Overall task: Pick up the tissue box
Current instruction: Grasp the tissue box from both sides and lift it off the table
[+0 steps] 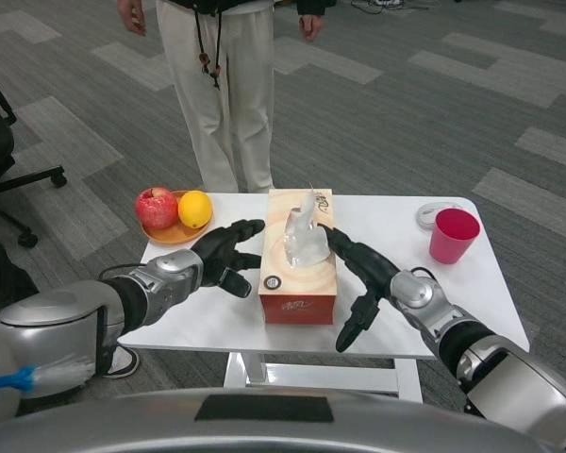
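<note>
An orange tissue box point(298, 283) lies lengthwise in the middle of the white table point(208, 326), with a white tissue point(305, 236) sticking up from its top. My left hand point(226, 257) is just to the box's left, fingers spread and reaching toward its side, a small gap between. On the other side my right hand point(362, 278) hovers with fingers apart, its upper fingertips near the box's top right edge. Neither hand holds anything.
An orange plate point(166, 234) at the table's far left carries a red apple point(157, 208) and a yellow lemon point(195, 209). A pink cup point(453, 235) stands at the far right beside a round lid point(437, 214). A person point(222, 85) stands behind the table. Office chair base point(24, 179) at left.
</note>
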